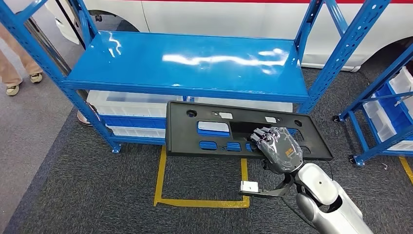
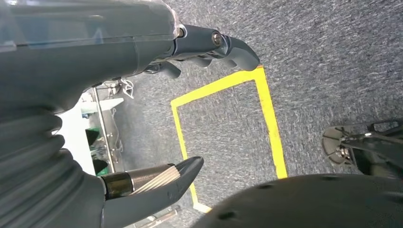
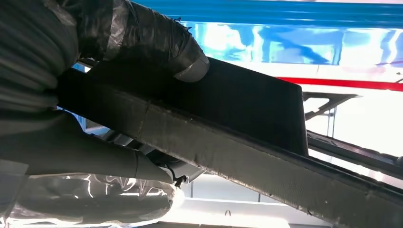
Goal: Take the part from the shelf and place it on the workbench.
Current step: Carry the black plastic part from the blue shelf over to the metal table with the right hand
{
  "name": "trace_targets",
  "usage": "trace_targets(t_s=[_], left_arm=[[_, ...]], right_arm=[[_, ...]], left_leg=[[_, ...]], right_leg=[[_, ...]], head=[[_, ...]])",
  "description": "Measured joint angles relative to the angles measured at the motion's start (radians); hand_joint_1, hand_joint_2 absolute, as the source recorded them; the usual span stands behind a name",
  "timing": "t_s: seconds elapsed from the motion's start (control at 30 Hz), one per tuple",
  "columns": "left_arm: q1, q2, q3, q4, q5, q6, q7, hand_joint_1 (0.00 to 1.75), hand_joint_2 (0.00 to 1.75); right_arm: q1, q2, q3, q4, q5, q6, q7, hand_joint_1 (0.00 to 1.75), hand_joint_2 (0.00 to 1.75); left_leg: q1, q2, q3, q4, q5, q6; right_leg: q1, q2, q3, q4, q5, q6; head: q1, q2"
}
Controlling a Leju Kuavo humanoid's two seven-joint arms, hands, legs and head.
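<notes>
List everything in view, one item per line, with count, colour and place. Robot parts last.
Part: one, black flat panel with cut-outs, held in front of the shelf.
Shelf: one, blue, bare top level, straight ahead.
Bins: several, white, on the shelf's lower levels.
Second rack: one, blue with white bins, to the right.
Floor tape: yellow outline on the grey carpet, below the part.
Vehicle: one, white, behind the shelf.
Person: one, beige trousers, far left.
Right hand: grips the part's near edge.
Left hand: fingers apart, holds nothing, above the carpet.
</notes>
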Motion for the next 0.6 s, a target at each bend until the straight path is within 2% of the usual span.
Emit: trace_targets(t_s=[0.03,0.1,0.13,0.17,0.23,0.27,0.3,0.33,0.37,0.4,0.43,0.47,0.5,0.53,0.6], left_arm=[[0.000,0.000,0.000,0.000,0.000,0.000,0.001,0.00,1.75],[0.000,-0.001,0.001,-0.001,0.000,-0.002,0.003,0.00,1.75],[0.001,-0.002,0.001,-0.001,0.000,-0.003,0.005,0.00,1.75],[0.001,-0.002,0.001,-0.001,0.000,-0.003,0.007,0.00,1.75],[0.000,-0.003,0.002,-0.001,-0.001,-0.004,0.013,0.00,1.75],[0.001,-0.003,0.002,-0.001,-0.001,-0.004,0.015,0.00,1.75],[0.001,-0.003,0.002,-0.001,-0.001,-0.004,0.017,0.00,1.75],[0.001,-0.003,0.002,-0.001,-0.001,-0.004,0.019,0.00,1.75],[0.001,-0.003,0.002,-0.001,-0.001,-0.004,0.019,0.00,1.75],[0.000,-0.004,0.002,-0.001,-0.001,-0.004,0.019,0.00,1.75],[0.000,-0.005,0.002,0.000,-0.002,-0.004,0.019,0.00,1.75],[0.000,-0.006,0.002,0.000,-0.002,-0.004,0.018,0.00,1.75],[-0.001,-0.007,0.002,0.000,-0.002,-0.004,0.018,0.00,1.75],[-0.001,-0.007,0.002,0.000,-0.002,-0.004,0.018,0.00,1.75],[0.000,-0.007,0.002,0.000,-0.002,-0.004,0.018,0.00,1.75]], right_arm=[[-0.002,0.001,-0.001,0.002,0.000,0.000,0.000,1.75,1.75],[-0.006,0.002,-0.002,0.007,-0.001,0.000,0.000,1.75,1.75],[-0.006,0.002,-0.002,0.010,-0.002,0.000,0.001,1.75,1.75],[-0.006,0.003,-0.002,0.014,-0.002,0.000,0.003,1.75,1.75],[-0.007,0.005,-0.002,0.021,0.001,0.000,0.007,1.75,1.75],[-0.007,0.007,-0.002,0.025,0.005,0.000,0.009,1.75,1.75],[-0.007,0.008,-0.002,0.030,0.008,-0.001,0.012,1.75,1.75],[-0.007,0.010,-0.002,0.035,0.011,-0.001,0.015,1.75,1.75],[-0.008,0.012,-0.002,0.040,0.012,-0.001,0.017,1.75,1.75],[-0.011,0.012,-0.002,0.044,0.012,-0.001,0.020,1.75,1.75],[-0.016,0.013,-0.004,0.047,0.010,0.000,0.021,1.75,1.75],[-0.023,0.013,-0.006,0.050,0.008,0.001,0.022,1.75,1.75],[-0.030,0.014,-0.008,0.052,0.005,0.002,0.023,1.75,1.75],[-0.037,0.014,-0.010,0.053,0.002,0.003,0.023,1.75,1.75],[-0.047,0.016,-0.012,0.057,-0.004,0.008,0.024,1.75,1.75]], left_leg=[[-0.003,-0.001,0.011,-0.027,-0.010,0.004],[-0.003,0.001,-0.002,-0.038,0.008,0.019],[-0.002,0.003,-0.012,-0.040,0.021,0.029],[-0.001,0.006,-0.025,-0.044,0.036,0.039],[-0.002,0.008,-0.056,-0.043,0.063,0.050],[-0.004,0.008,-0.073,-0.041,0.076,0.051],[-0.006,0.008,-0.093,-0.038,0.089,0.051],[-0.007,0.008,-0.112,-0.034,0.101,0.051],[-0.009,0.008,-0.131,-0.029,0.111,0.049],[-0.009,0.008,-0.148,-0.023,0.121,0.048],[-0.011,0.007,-0.163,-0.017,0.130,0.045],[-0.012,0.007,-0.173,-0.013,0.138,0.041],[-0.013,0.007,-0.179,-0.012,0.148,0.036],[-0.013,0.008,-0.182,-0.013,0.158,0.030],[-0.012,0.007,-0.187,-0.019,0.175,0.019]], right_leg=[[0.000,-0.001,-0.003,-0.002,0.010,0.006],[-0.003,0.001,-0.007,-0.007,0.023,0.020],[-0.004,0.004,-0.014,0.003,0.005,0.025],[-0.005,0.007,-0.024,0.030,-0.033,0.029],[-0.007,0.011,-0.051,0.137,-0.140,0.033],[-0.008,0.011,-0.062,0.200,-0.174,0.036],[-0.008,0.011,-0.063,0.249,-0.184,0.037],[-0.008,0.011,-0.051,0.271,-0.170,0.036],[-0.007,0.011,-0.023,0.259,-0.142,0.034],[-0.006,0.011,0.022,0.213,-0.115,0.030],[-0.003,0.011,0.078,0.141,-0.111,0.024],[0.000,0.011,0.128,0.067,-0.120,0.019],[0.003,0.011,0.164,0.010,-0.133,0.014],[0.007,0.010,0.180,-0.025,-0.145,0.009],[0.007,0.007,0.169,-0.038,-0.128,0.000]], head=[[0.000,0.000],[0.001,0.000],[0.002,0.000],[0.002,0.000],[0.003,0.000],[0.003,0.000],[0.003,0.000],[0.003,0.000],[0.003,0.000],[0.003,0.000],[0.003,0.000],[0.002,0.000],[0.003,0.000],[0.002,0.000],[0.003,0.000]])
